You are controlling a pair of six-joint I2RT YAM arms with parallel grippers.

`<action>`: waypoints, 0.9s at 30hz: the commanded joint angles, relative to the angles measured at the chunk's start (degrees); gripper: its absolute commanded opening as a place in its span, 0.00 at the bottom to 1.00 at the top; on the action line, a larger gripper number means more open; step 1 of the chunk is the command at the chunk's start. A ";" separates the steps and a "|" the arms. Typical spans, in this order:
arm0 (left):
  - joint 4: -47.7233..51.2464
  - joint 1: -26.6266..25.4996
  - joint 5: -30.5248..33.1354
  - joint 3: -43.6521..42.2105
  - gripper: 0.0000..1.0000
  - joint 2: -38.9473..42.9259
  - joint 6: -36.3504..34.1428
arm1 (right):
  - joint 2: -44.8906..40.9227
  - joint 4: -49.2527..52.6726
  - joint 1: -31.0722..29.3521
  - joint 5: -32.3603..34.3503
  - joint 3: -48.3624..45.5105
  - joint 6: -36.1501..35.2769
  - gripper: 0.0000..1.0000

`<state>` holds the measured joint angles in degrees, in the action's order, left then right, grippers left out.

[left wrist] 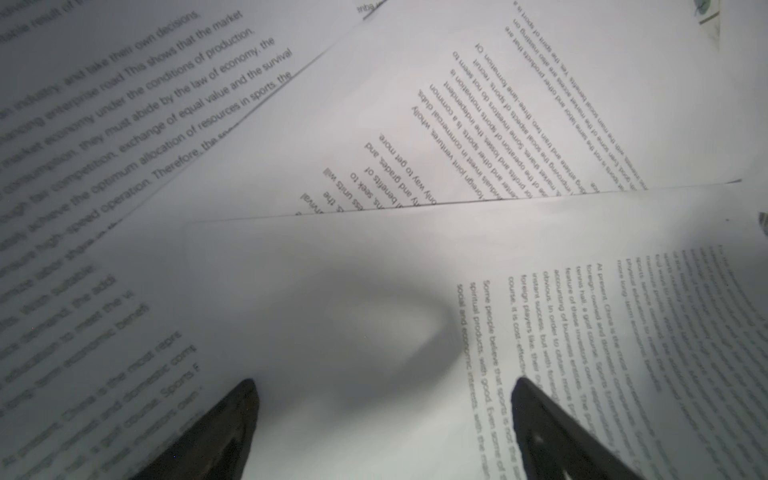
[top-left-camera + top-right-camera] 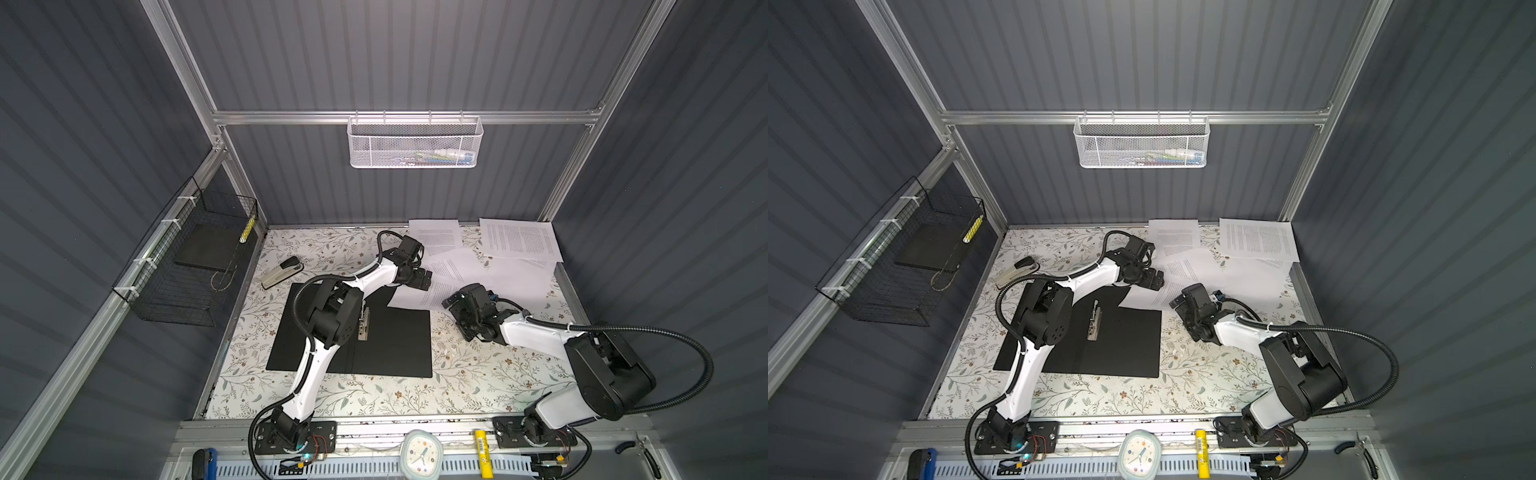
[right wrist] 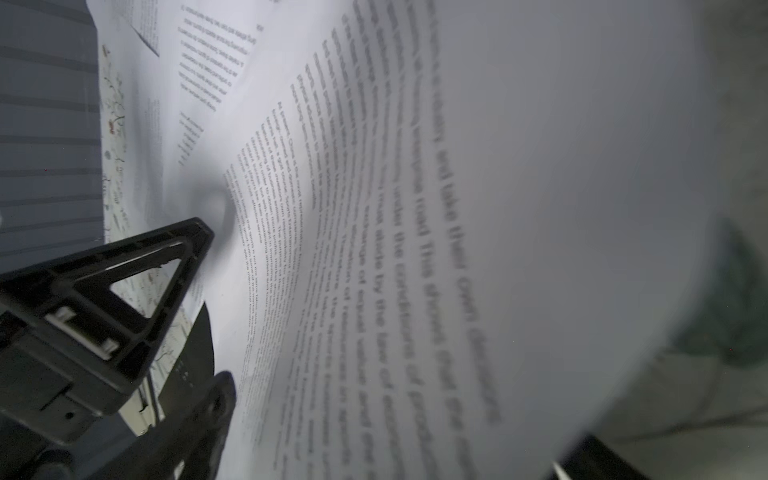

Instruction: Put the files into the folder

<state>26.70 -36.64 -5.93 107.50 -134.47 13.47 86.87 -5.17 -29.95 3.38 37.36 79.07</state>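
Folder [image 2: 395, 349] lies open at centre-left, black inside up, ready to receive. Files [image 2: 519, 243] are scattered far right; one sheet's corner overlaps the folder. Left gripper [image 2: 423, 279] is spread wide over the sheets, empty. Right gripper [image 2: 451, 300] is equally wide beside it, gripping nothing, probably preparing a pinch.

A grey-and-black stapler [image 2: 281, 272] lies on the floral-patterned table cover [image 2: 478, 374], towards its far left corner. A white mesh basket [image 2: 374, 145] hangs from the aluminium rail [image 2: 291, 117] on the back wall, its coloured contents too small to tell. A black wire basket [image 2: 174, 303] on the left wall holds a dark flat pad [image 2: 208, 247]. On the front ledge sit a pale clock [image 2: 422, 453] and a yellow tube [image 2: 483, 453]
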 commanded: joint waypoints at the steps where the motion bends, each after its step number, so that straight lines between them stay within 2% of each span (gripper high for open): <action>1: 7.83 0.09 -2.15 -3.24 0.95 -5.95 3.22 | -0.22 -0.26 -2.69 2.33 -3.56 4.65 0.99; 6: 7.40 0.15 -1.80 -3.90 0.95 -6.06 3.58 | -2.40 -7.26 -5.14 6.37 -5.81 8.59 0.99; 12: 7.06 0.17 -2.65 -4.06 0.95 -5.89 3.75 | 2.59 -15.73 -5.23 11.56 -5.90 11.58 0.99; 17: 6.79 0.17 -3.02 -4.49 0.95 -5.62 3.84 | 8.03 -26.23 -6.00 12.22 -5.58 14.76 0.87; 19: 6.70 0.26 -3.12 -4.41 0.95 -5.88 3.84 | 8.80 -26.83 -7.29 13.30 -4.65 16.05 0.87; 23: 6.67 0.45 -3.33 -4.67 0.95 -5.96 3.86 | 9.14 -25.54 -9.85 15.44 -2.73 16.68 0.94; 27: 6.51 0.65 -3.54 -4.74 0.95 -6.06 3.94 | 8.44 -26.82 -10.60 15.43 -3.73 17.91 0.94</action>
<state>25.80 -36.32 -6.31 107.11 -134.45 15.55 95.35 -32.25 -40.07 16.49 33.74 95.37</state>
